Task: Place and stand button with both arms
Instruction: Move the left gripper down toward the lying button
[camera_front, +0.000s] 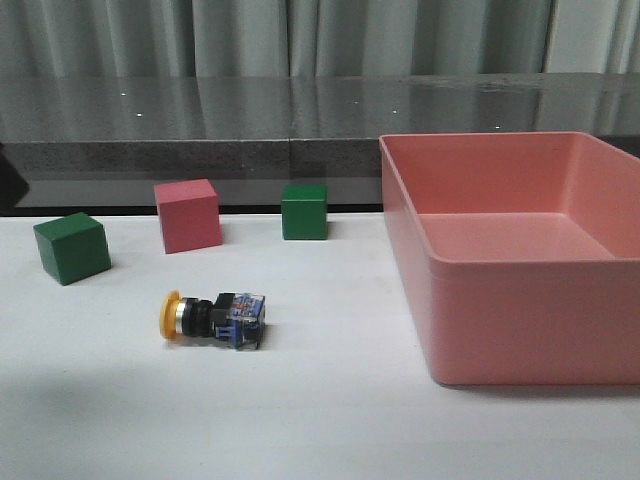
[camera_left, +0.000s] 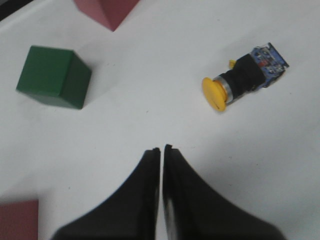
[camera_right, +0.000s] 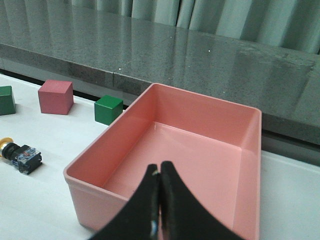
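Observation:
The button (camera_front: 214, 317) lies on its side on the white table, yellow cap to the left, black body and bluish contact block to the right. In the left wrist view the button (camera_left: 245, 75) lies well beyond my left gripper (camera_left: 161, 149), whose fingers are shut with nothing between them. My right gripper (camera_right: 160, 166) is shut and empty above the pink bin (camera_right: 204, 119); the button (camera_right: 20, 154) shows far off beside the bin. Only a dark bit of one arm appears in the front view, at the left edge.
A big pink bin (camera_front: 425, 270) fills the right side of the table. A green cube (camera_front: 71, 247), a pink cube (camera_front: 187, 214) and another green cube (camera_front: 304, 211) stand behind the button. A dark counter ledge runs along the back.

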